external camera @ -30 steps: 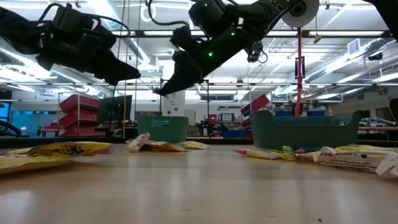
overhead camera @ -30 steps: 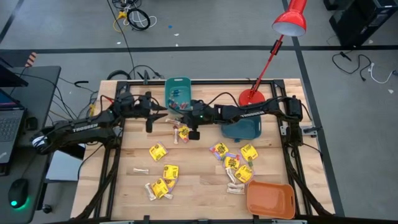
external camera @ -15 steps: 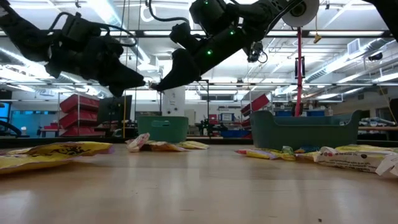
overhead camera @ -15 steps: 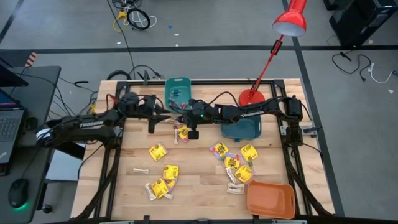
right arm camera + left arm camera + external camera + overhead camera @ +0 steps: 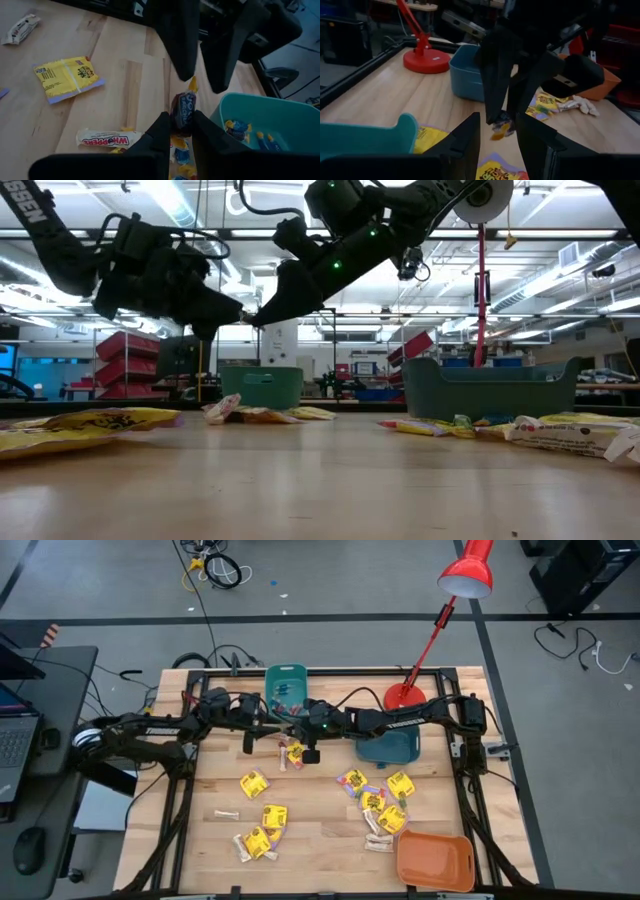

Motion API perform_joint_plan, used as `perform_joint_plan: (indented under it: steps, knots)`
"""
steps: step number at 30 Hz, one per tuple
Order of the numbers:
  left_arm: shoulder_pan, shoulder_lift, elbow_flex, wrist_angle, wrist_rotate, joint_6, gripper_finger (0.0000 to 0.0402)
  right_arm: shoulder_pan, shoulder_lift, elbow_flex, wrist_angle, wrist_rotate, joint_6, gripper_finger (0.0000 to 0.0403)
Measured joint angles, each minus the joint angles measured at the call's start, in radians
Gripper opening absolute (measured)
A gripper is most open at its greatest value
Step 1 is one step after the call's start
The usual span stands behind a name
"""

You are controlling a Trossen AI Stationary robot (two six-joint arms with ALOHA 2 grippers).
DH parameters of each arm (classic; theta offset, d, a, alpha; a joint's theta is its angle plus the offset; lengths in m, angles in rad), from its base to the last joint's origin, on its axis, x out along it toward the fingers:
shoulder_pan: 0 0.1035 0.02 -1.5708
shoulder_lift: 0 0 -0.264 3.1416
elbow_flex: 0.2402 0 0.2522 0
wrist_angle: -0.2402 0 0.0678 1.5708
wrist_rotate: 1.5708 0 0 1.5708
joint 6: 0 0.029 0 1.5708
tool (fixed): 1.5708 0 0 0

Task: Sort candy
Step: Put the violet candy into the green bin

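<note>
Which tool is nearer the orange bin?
Right. The right tool hangs over the table's far middle, beside the teal bin; the left tool faces it from farther left. The orange bin sits at the near right corner.

- The pale wooden plank bench (image 5: 320,850) sits in a black metal frame.
- A teal plastic bin (image 5: 285,680) stands at the far edge, with small wrapped pieces inside.
- A darker blue-green plastic bin (image 5: 392,748) stands right of centre, just beside the round red base of a desk lamp (image 5: 404,697).
- An orange plastic bin (image 5: 434,860) rests at the near right corner.
- Square yellow candy packets (image 5: 254,783) lie scattered left of centre, with more (image 5: 400,783) clustered to the right.
- A pale whitish stick-shaped candy (image 5: 227,813) lies alone near the left side.
- A white Whoppers-printed wrapper (image 5: 109,138) lies flat close to the teal bin.
</note>
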Motion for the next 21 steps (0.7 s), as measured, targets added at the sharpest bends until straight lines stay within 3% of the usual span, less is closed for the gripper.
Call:
perform_joint_plan:
  steps: [6,21]
  knots:
    - [-0.019,0.058,0.000,0.033,0.011,0.089,0.0127,0.000,0.000,0.000,0.000,0.002,0.000,0.0052]
    - [-0.026,0.061,0.001,0.080,0.039,0.078,0.0127,0.000,0.000,0.000,0.010,0.003,0.001,0.0052]
